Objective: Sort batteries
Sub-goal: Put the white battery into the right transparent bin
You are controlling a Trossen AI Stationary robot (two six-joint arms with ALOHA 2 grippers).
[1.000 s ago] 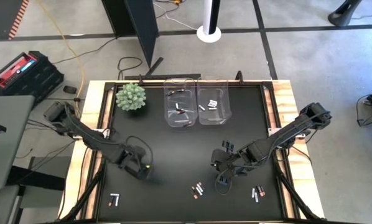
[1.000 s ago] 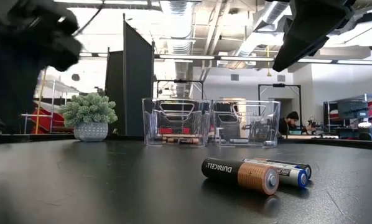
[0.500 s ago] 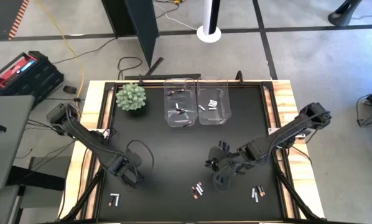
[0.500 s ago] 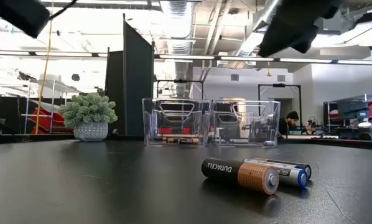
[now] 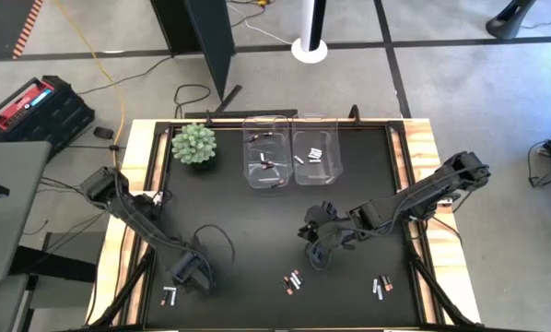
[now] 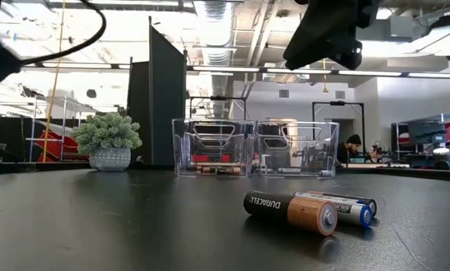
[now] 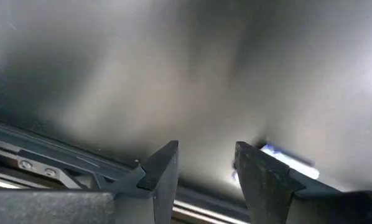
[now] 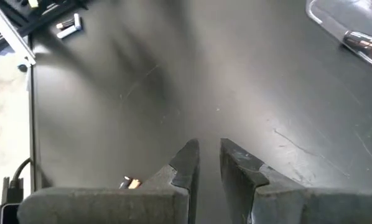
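**Both hands over the black desk, nothing held**

Left hand (image 5: 191, 275) low at the front-left of the black desk (image 5: 248, 221), fingers (image 7: 164, 168) spread apart, released, nothing between them. It sits just beside a pair of small cylindrical batteries (image 5: 169, 296) near the front-left edge.

Right hand (image 5: 316, 254) hangs above the desk centre-right, fingers (image 8: 187, 163) parted by a narrow gap, nothing gripped in the right wrist view.

More loose batteries: a small cluster (image 5: 293, 281) at front centre, just in front of the right hand; another cluster (image 5: 381, 288) front-right. In the low view a dark copper-ended battery (image 6: 290, 211) lies touching a blue-tipped one (image 6: 345, 205).

Two clear plastic bins (image 5: 267, 152) (image 5: 315, 150) stand side by side at the back, each with a few batteries inside. Green potted plant (image 5: 194, 144) at back-left.
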